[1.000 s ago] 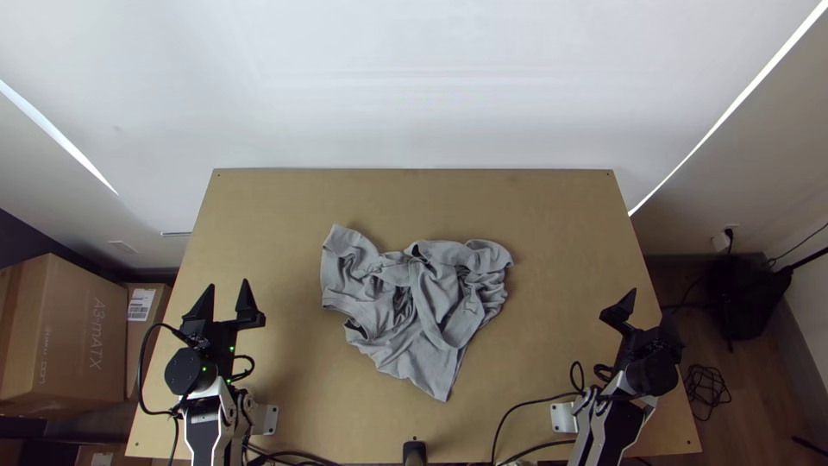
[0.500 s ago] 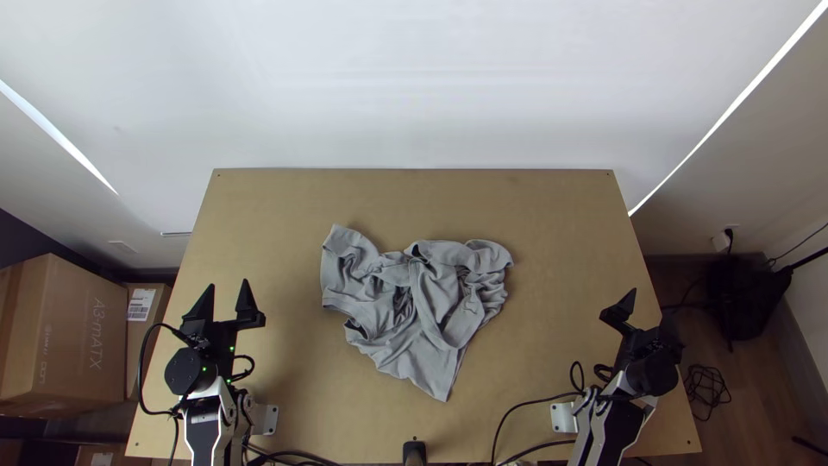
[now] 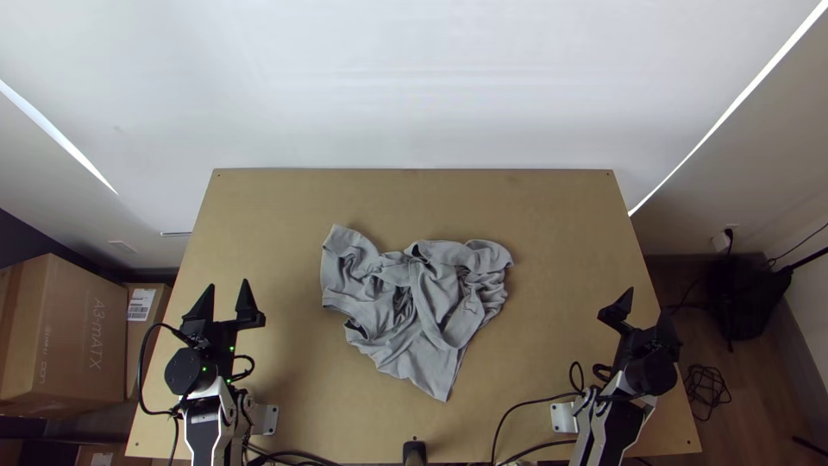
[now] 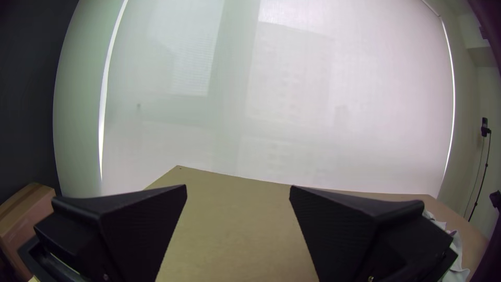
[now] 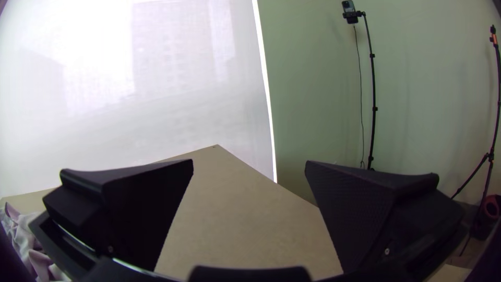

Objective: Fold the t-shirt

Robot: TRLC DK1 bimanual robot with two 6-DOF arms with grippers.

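A grey t-shirt (image 3: pixel 414 302) lies bunched and wrinkled on the middle of the table, with one corner toward the near edge. To its left, apart from it, my left gripper (image 3: pixel 228 289) stands open and empty. My right gripper (image 3: pixel 647 304) is over the table's right side, well away from the cloth. In the left wrist view the left gripper (image 4: pixel 238 190) has a wide gap between its fingers, and part of the shirt (image 4: pixel 455 256) shows beyond one finger. The right gripper (image 5: pixel 249 164) is likewise open in the right wrist view, with some shirt (image 5: pixel 23 235) at the edge.
The wooden table (image 3: pixel 414 203) has free room behind the shirt and on both sides. Black cables (image 3: pixel 535 401) run along the near right part. Cardboard boxes (image 3: pixel 65 332) stand off the table's left side, and a dark bag (image 3: pixel 740 293) is on the floor at right.
The right gripper has shifted very slightly to the left. The left arm and the shirt have kept still.
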